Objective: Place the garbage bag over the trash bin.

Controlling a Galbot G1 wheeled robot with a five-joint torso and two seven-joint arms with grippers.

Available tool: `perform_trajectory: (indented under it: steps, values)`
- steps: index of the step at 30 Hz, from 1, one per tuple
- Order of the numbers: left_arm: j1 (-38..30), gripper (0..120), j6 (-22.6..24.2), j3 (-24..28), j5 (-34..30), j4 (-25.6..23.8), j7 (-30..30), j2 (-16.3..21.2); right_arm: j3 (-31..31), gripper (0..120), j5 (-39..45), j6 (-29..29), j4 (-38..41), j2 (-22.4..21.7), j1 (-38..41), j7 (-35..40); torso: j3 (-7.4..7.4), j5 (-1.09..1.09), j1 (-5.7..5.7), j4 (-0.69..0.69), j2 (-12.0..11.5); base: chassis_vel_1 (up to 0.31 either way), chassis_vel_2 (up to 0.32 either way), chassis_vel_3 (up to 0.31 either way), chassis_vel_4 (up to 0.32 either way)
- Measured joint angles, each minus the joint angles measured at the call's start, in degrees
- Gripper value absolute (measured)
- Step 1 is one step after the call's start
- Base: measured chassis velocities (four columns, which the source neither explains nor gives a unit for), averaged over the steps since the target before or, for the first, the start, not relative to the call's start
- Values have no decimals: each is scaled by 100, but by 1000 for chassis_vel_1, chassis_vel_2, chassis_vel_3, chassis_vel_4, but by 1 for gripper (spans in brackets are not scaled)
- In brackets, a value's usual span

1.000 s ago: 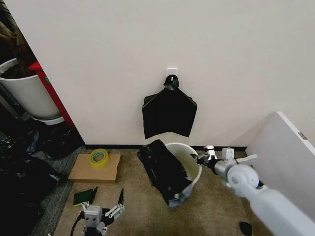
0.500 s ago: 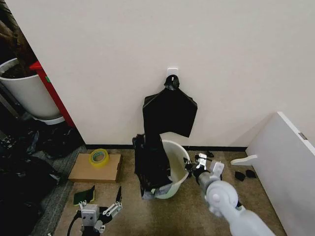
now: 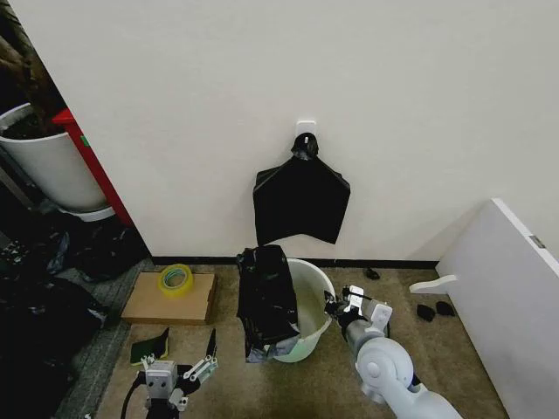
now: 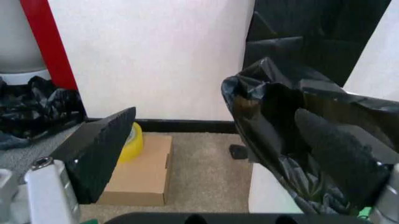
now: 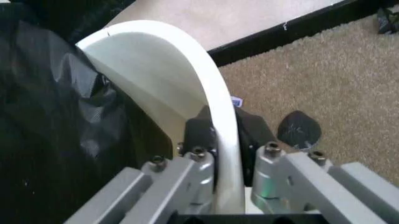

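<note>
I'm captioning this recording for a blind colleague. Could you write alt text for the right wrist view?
Close up, the right gripper is shut on the rolled rim of the trash bin, one finger inside the wall and one outside. The glossy black garbage bag is draped over the bin's other side, and beige carpet with a black baseboard lies beyond.

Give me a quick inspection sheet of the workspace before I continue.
Surface: beige carpet, dark mat to the left.
Job's things: bin tilted; bag draped over its left rim only.
Clutter: tape roll on cardboard, green pad, black scraps.
Grippers: right gripper clamped on the bin's right rim; left gripper open, raised, left of the bag.
Cables: black one at the left gripper.
Surroundings: bag bundle on wall hook, plant pot, white panel.
</note>
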Motion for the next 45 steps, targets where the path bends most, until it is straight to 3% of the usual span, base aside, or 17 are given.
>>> perform_trajectory:
  steps: [2,7,9,11,19,21,23,25,29,32,41,45]
  values:
    - [-7,100,0,9,0,0,0,-2,1,12,-46,0,11,-9,-29,-10,0,0,0,0,0,0,0,0,0]
    - [-19,100,-3,36,6,-1,0,-4,70,38,-676,20,194,-80,-277,-63,0,1,0,0,0,0,0,0,0]
    - [-19,100,-4,41,8,-1,0,-5,79,39,-791,39,223,-93,-308,-69,0,1,0,0,0,0,0,0,0]
    - [-19,100,-4,69,19,-3,0,-5,135,51,-1419,140,407,-176,-481,-64,0,1,0,0,0,0,0,0,0]
    - [-105,100,58,194,72,-1,0,8,311,76,-2854,154,1135,-395,-867,-52,0,1,0,-1,0,0,0,0,0]
    - [-162,100,117,275,120,46,-1,12,196,88,-3071,-23,1670,-509,-969,-353,0,0,0,0,0,0,0,0,0]
    - [-167,100,123,283,124,51,-1,13,158,90,-3082,-74,1755,-531,-974,-419,0,0,0,-1,0,0,0,0,0]
    - [-202,100,180,335,153,78,-4,15,-155,99,-3112,-498,2279,-748,-846,-1064,0,0,0,-2,0,0,0,0,0]
    - [-214,100,233,357,175,103,-11,-7,-738,100,-3131,-1356,2489,-877,-151,-1688,1,0,0,1,0,0,0,0,0]
    - [-211,100,239,357,184,126,-15,-29,-1188,100,-3555,-1611,2208,-777,272,-1851,1,-1,0,1,0,0,0,0,0]
    - [-237,100,275,364,161,206,-26,-54,-2103,99,-4857,-1809,1333,-537,966,-2126,1,-1,0,0,-1,0,0,0,0]
    - [-251,100,282,349,132,209,-33,-40,-2332,86,-5376,-1810,977,-452,1208,-2124,1,0,0,1,-1,0,0,0,0]
